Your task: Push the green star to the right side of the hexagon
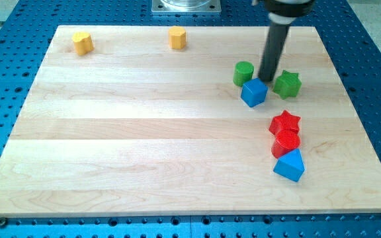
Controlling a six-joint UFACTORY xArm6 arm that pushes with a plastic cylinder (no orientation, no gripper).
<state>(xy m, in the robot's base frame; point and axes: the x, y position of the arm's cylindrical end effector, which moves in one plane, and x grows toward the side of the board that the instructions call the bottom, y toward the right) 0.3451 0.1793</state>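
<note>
The green star [288, 84] lies at the view's upper right of the wooden board. The yellow hexagon [177, 38] stands near the board's top edge, left of centre-right. My tip [267, 79] is down between the green cylinder [243, 73] and the green star, just left of the star and right behind the blue cube [254, 92]. The rod rises up and to the right from the tip.
A yellow block [82, 42] sits at the board's top left. A red star [284, 122], a red cylinder [286, 143] and a blue triangular block [290, 165] form a column at the view's lower right. The wooden board [144, 132] lies on a blue perforated table.
</note>
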